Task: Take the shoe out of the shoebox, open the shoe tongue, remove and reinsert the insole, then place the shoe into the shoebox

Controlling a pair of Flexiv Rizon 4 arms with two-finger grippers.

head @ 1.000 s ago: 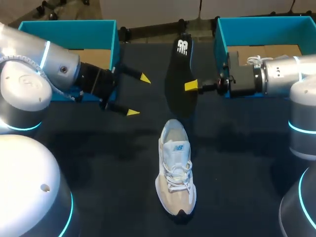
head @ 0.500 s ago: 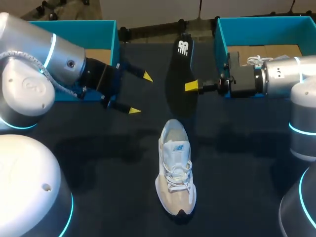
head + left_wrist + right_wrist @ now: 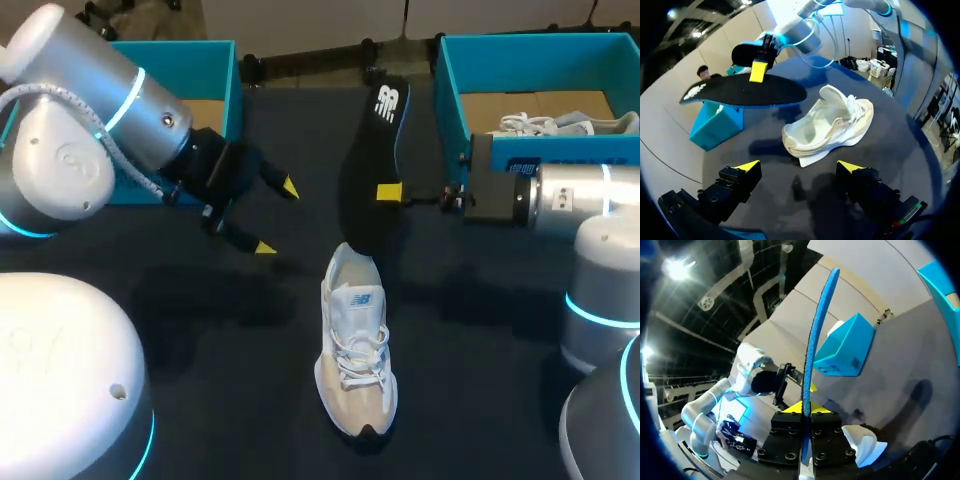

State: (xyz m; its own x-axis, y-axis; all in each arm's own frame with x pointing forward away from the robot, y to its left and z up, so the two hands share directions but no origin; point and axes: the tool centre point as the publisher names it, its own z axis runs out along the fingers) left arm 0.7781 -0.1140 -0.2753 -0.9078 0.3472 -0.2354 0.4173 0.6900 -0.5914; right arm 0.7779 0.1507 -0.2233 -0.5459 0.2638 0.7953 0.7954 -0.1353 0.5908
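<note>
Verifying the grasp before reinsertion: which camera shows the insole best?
Left wrist view: the insole shows full length, clear of the table, pinched by the right gripper. Head view shows it from above, dark against the dark table. Right wrist view catches it edge-on, a thin blue strip between the fingers.

The right gripper [image 3: 389, 192] carries the insole [image 3: 364, 160] nearer to the shoe [image 3: 356, 340], so the insole's lower end now sits right at the heel opening, where a second ago a gap lay between them (its far end also leans more toward the right shoebox [image 3: 450, 95]). The right arm pulls back from over that box, uncovering a second shoe [image 3: 560, 124] inside. The left gripper [image 3: 277, 217], fingers apart, shifts a little toward the table's near side as its arm swings up.
</note>
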